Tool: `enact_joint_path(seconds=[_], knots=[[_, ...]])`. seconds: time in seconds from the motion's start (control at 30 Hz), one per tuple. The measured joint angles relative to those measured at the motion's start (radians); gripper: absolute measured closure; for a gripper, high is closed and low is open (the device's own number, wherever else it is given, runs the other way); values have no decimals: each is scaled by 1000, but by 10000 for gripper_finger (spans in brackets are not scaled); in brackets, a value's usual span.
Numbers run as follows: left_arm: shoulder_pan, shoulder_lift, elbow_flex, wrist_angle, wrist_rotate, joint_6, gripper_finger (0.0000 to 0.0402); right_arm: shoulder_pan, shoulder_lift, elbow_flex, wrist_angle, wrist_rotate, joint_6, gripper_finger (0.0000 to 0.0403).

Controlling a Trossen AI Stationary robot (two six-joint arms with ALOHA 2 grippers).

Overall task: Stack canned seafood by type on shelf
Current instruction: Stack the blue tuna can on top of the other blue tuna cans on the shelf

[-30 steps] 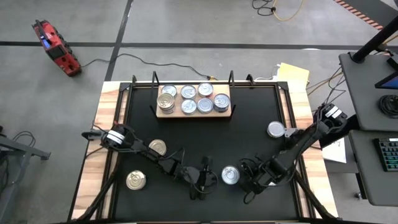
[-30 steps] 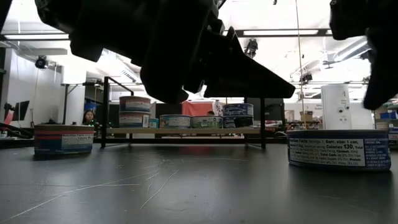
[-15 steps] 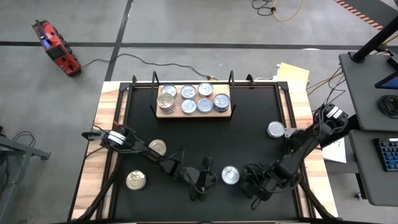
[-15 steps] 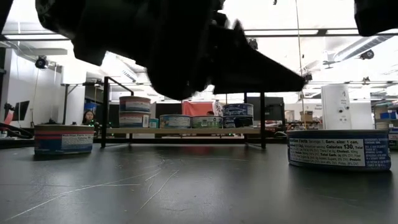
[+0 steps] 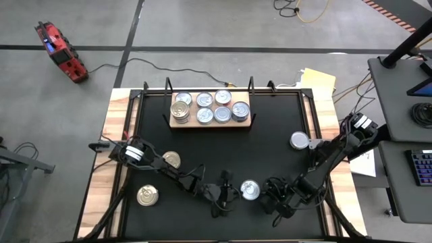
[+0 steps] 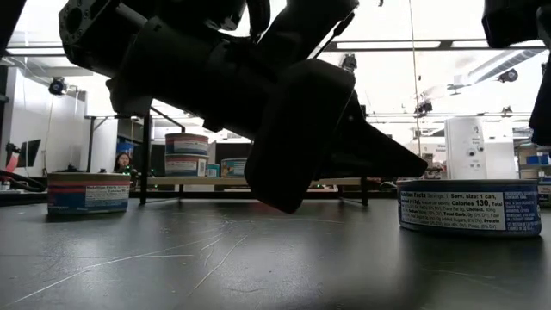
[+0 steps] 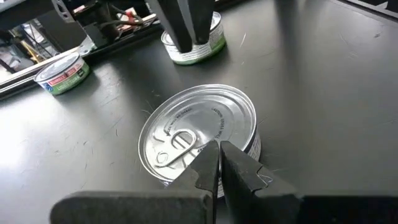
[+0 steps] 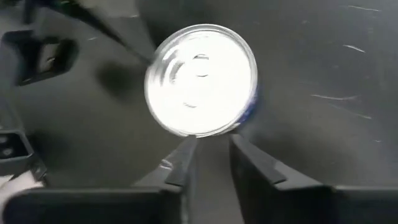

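Observation:
The shelf (image 5: 209, 120) at the table's far middle carries several tins; one at its left end (image 6: 187, 155) is stacked two high. A silver-topped tin (image 5: 250, 190) stands on the table near the near edge, between my two grippers. My left gripper (image 5: 227, 192), shut, reaches in low from the left, its tips (image 7: 217, 152) at the tin's left rim. My right gripper (image 8: 211, 152) hovers just right of the tin (image 8: 200, 79), pointing down at a slant, its fingers a little apart with nothing between them. My left gripper's shut fingertips (image 7: 210, 155) stand at the near rim (image 7: 186, 177) of the silver tin's top, coming almost level from the table's left. In the low view a thin gap shows under the tips. Whether they touch the tin I cannot tell.
Two gold-topped tins (image 5: 171, 160) (image 5: 147, 196) stand on the table's left part under my left arm. One silver tin (image 5: 300, 140) stands near the right edge. Black rails run along the table's sides. Bare black table lies between the shelf and the grippers.
My left gripper has sunk toward the table and tipped further down, staying shut at the silver tin. My right wrist has rolled a little in place. The tins have kept still.

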Motion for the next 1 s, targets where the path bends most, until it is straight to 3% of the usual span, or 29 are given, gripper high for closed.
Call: enact_joint_path(seconds=[0.23, 0.4, 1.0], knots=[[1, 2, -1, -15, 0, -35, 401, -11, 0, -70, 11, -5, 96, 225], [0, 2, -1, -25, -1, -55, 401, -23, 0, -107, 112, -6, 76, 179], [-8, 6, -20, -22, -1, -111, 401, -86, 0, -121, 181, -5, 7, 126]])
